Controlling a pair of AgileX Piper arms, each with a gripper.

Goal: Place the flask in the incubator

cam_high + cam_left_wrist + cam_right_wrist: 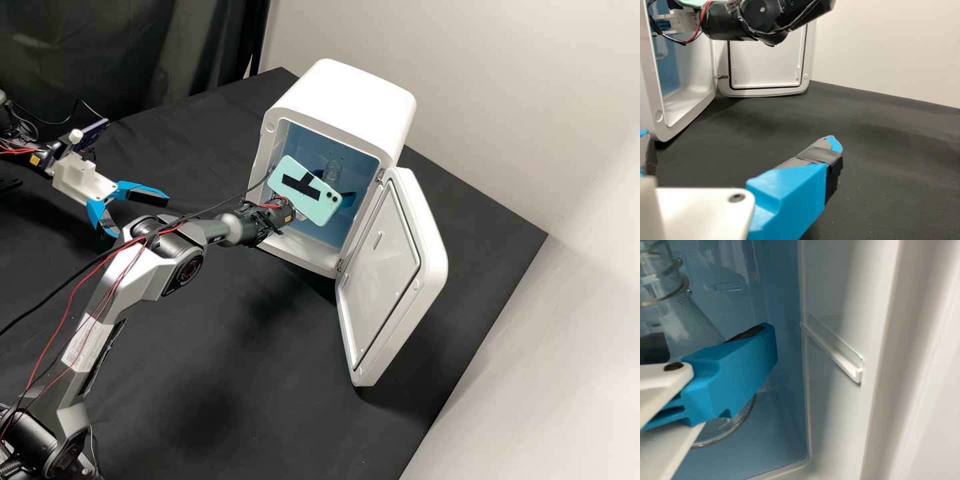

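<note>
Sitting deep in the blue chamber of the incubator [347, 100], the flask [670, 305] is clear glass, so we judge it light, stiff, slick and breakable, best taken at its narrow neck or low on the cone with gentle pressure. The right tool [735, 357] lies against its sloping body, and we cannot tell whether it pinches the glass. The left tool [133, 210] hangs spread and empty over the worktop [267, 347], well apart from the incubator.

Pale wall [507, 87], black curtain [100, 53]
</note>
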